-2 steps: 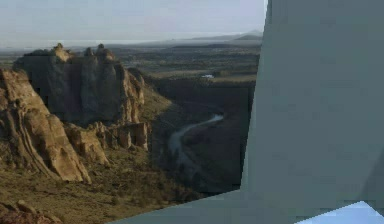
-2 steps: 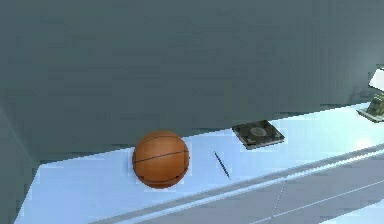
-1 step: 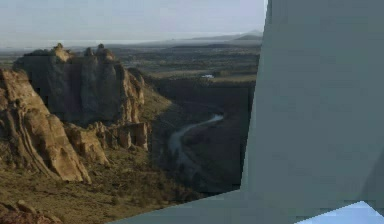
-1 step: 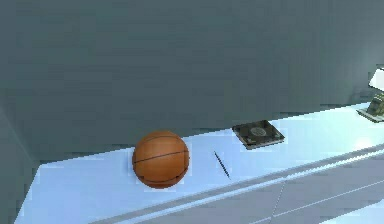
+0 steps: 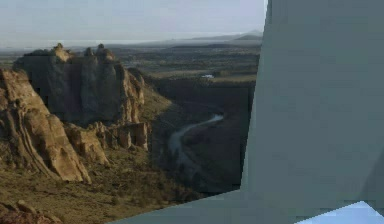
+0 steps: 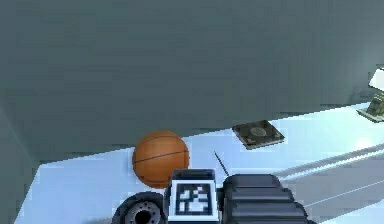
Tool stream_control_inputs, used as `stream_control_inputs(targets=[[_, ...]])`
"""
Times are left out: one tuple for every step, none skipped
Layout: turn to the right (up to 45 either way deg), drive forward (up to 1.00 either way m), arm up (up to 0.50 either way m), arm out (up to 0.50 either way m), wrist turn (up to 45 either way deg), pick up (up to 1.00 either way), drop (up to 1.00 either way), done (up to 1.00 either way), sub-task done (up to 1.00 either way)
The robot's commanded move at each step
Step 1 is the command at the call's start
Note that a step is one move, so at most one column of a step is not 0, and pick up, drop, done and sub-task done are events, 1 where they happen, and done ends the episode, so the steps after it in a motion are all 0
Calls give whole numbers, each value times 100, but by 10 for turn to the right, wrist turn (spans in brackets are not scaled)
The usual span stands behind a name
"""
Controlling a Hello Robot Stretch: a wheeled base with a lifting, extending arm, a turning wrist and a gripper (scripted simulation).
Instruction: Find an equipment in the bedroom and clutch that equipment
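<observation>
We see the orange ball (image 6: 161,158) on the pale bench (image 6: 70,185), close by at about twelve o'clock from our end effector (image 6: 145,208), and we cannot tell whether its fingers are apart, together or holding anything

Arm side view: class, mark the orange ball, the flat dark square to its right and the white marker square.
Orange ball (image 6: 161,158): arm side view, middle of its front.
Flat dark square (image 6: 257,134): arm side view, centre of its top.
White marker square (image 6: 195,198): arm side view, its centre.
</observation>
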Motion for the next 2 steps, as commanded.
stream_control_inputs(targets=[[0, 0, 0, 24, 0, 0, 0, 0, 0], [0, 0, 0, 0, 450, 0, 0, 0, 0]])
